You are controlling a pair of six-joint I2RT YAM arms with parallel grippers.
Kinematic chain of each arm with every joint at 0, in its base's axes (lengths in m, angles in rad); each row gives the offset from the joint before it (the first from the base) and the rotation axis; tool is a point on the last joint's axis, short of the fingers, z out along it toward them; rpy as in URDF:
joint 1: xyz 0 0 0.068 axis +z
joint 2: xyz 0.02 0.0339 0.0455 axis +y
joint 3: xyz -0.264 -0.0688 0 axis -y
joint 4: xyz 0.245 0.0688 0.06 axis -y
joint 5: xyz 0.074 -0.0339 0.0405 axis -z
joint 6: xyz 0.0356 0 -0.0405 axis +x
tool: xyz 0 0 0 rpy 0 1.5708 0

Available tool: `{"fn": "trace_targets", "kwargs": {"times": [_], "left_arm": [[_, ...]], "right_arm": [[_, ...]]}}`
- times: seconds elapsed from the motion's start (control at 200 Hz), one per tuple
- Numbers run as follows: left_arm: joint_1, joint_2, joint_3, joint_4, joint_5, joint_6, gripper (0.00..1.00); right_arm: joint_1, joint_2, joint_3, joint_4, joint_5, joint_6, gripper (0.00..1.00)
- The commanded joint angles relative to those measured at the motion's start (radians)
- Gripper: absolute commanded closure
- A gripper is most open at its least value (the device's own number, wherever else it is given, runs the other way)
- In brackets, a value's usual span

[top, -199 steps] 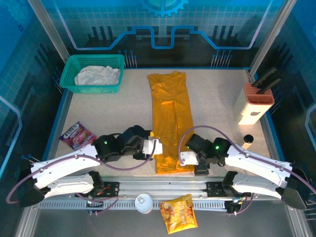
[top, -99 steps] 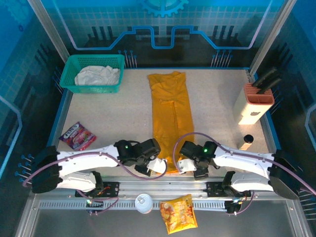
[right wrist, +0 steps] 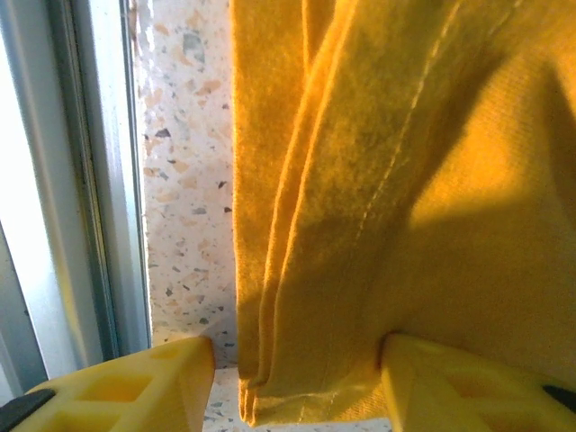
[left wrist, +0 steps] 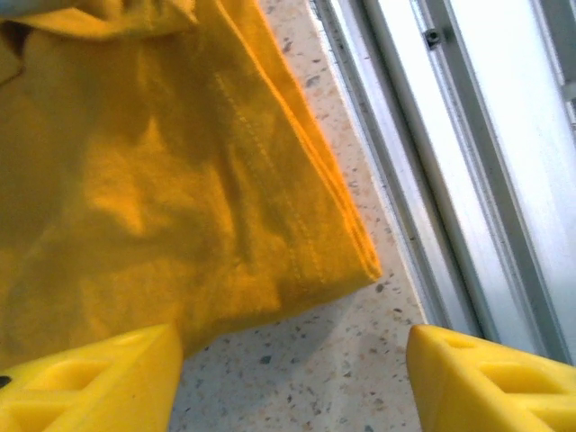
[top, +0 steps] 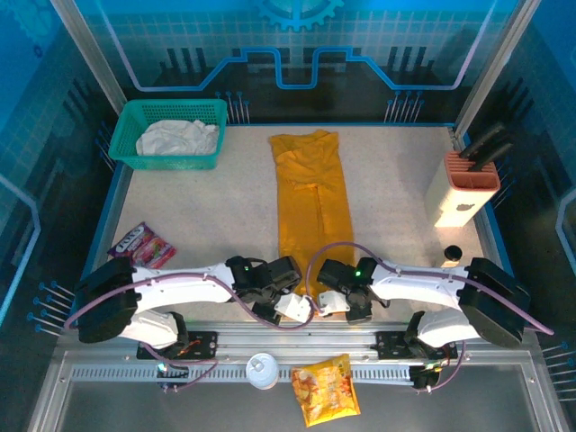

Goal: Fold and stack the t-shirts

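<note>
— So, where does the mustard orange-yellow cloth t-shirt [top: 310, 207] lie?
— Down the middle of the speckled tabletop [top: 207, 216]. It is folded into a long narrow strip that runs from near the far edge to the near edge.
— And the off-white cloth t-shirt [top: 177, 138]?
— Crumpled inside the teal plastic mesh basket [top: 166, 163] at the far left corner.
— What about the arms?
— Both reach in low to the strip's near end. The left gripper [top: 295, 306] sits at its near left corner and the right gripper [top: 331, 301] at its near right corner, the two just beside each other.
— How do the left jaws stand?
— Wide apart, holding nothing. In the left wrist view the two yellow fingers [left wrist: 90, 382] frame bare tabletop. The folded corner of the mustard shirt lies just beyond them, with one finger right at the cloth's edge. A metal rail [left wrist: 450, 135] runs along the near edge beside it.
— And the right jaws?
— Also spread wide. In the right wrist view the layered hem of the mustard shirt lies between the fingers; whether either one touches the cloth, I cannot tell.
— Anything else about?
— An off-white knife block [top: 459, 193] with a salmon top and black handles stands at the right edge. A pink printed packet [top: 141, 246] lies near the left edge. Past the near edge, a glossy orange-yellow snack packet [top: 324, 389] lies on the metal frame beside a white round lid [top: 262, 369].
</note>
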Motion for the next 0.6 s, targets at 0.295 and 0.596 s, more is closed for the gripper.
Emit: {"fn": "trace_targets", "kwargs": {"times": [0.295, 0.596], "left_arm": [[-0.011, 0.122, 0.024, 0.067, 0.032, 0.067, 0.38], [-0.007, 0.223, 0.031, 0.146, -0.025, 0.085, 0.48]], "right_arm": [[0.006, -0.007, -0.04, 0.071, 0.035, 0.031, 0.47], [0.007, 0.005, -0.04, 0.063, 0.034, 0.044, 0.51]]}}
